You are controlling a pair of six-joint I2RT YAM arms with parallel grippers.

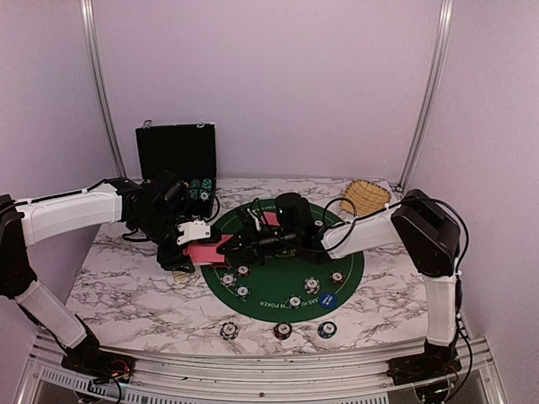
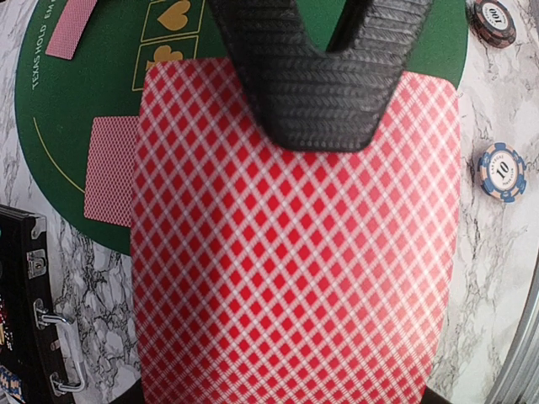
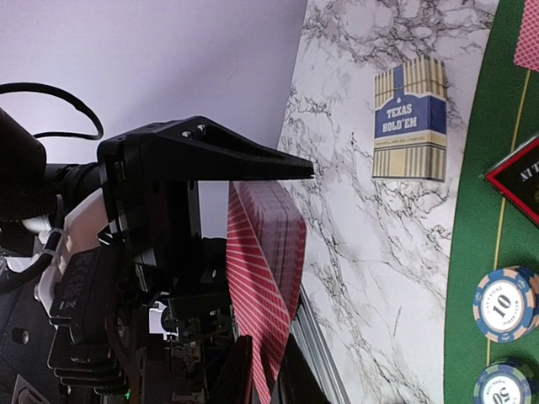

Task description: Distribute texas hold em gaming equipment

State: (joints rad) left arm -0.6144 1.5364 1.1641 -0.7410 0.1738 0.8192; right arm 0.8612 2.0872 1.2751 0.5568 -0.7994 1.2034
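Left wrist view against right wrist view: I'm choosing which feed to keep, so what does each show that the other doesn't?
Only the left wrist: the red diamond-backed card stack face-on, and the black hinged case with its metal handle. Only the right wrist: the blue-and-cream Texas Hold'em card box, and a red-edged black triangle marker. Both: the left gripper shut on that stack, the round green felt mat, the white marble tabletop.

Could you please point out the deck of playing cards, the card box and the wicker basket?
red diamond-backed deck of playing cards (image 2: 295, 278): left wrist view, top card's back.
blue-and-cream cardboard card box (image 3: 410, 118): right wrist view, printed front.
woven wicker basket (image 1: 365, 196): top external view, bare woven inside.
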